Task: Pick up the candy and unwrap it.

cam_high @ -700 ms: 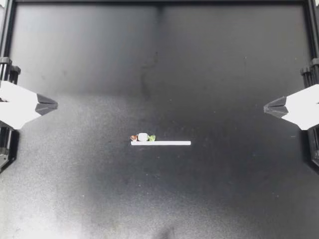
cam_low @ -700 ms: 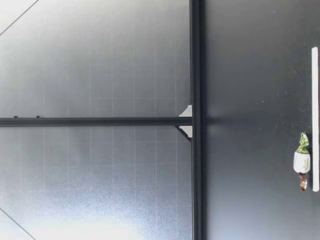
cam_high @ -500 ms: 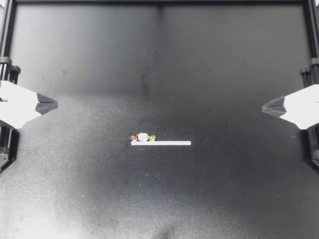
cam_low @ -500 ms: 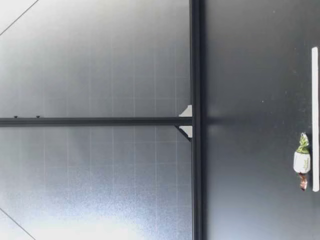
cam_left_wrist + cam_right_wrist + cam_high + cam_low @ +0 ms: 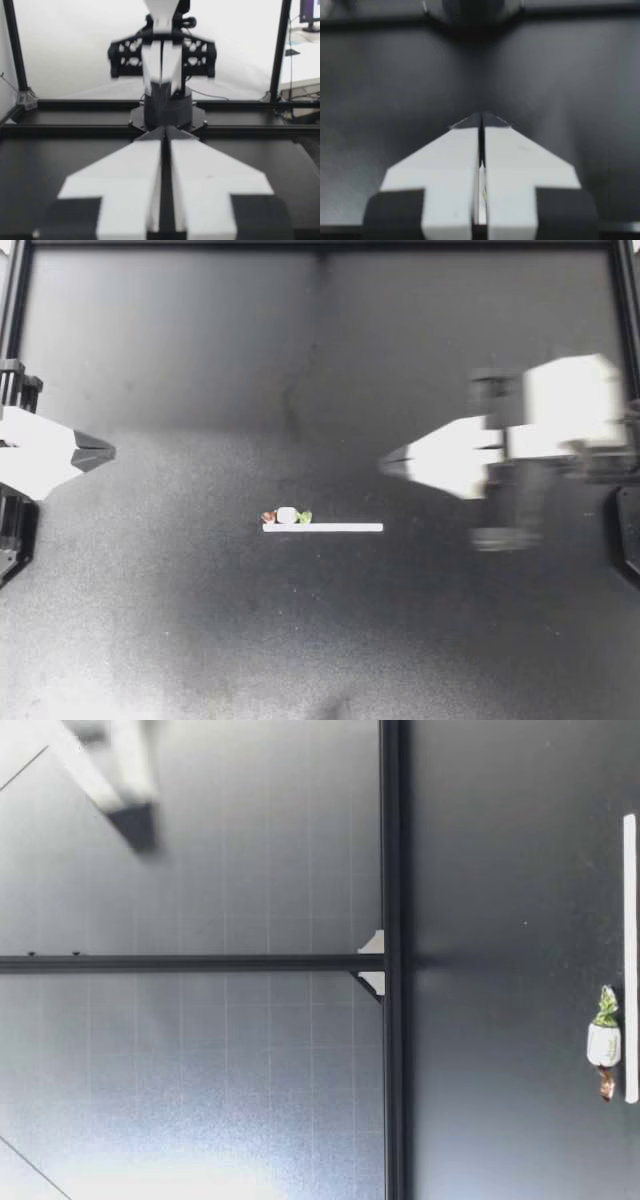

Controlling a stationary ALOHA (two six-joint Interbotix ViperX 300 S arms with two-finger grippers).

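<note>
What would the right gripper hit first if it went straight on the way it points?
Probably nothing nearby: my right gripper aims past the candy, roughly toward my left gripper; its height is unclear.

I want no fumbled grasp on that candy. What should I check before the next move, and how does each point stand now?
1. The candy lies free on the table, wrapped: ok.
2. Bare table between right gripper and candy: ok.
3. Right gripper open for the grasp: not ok, shut.
4. Same for left gripper: not ok, shut, at the table's edge.
5. Candy apart from the white strip: cannot tell; they lie side by side.
</note>
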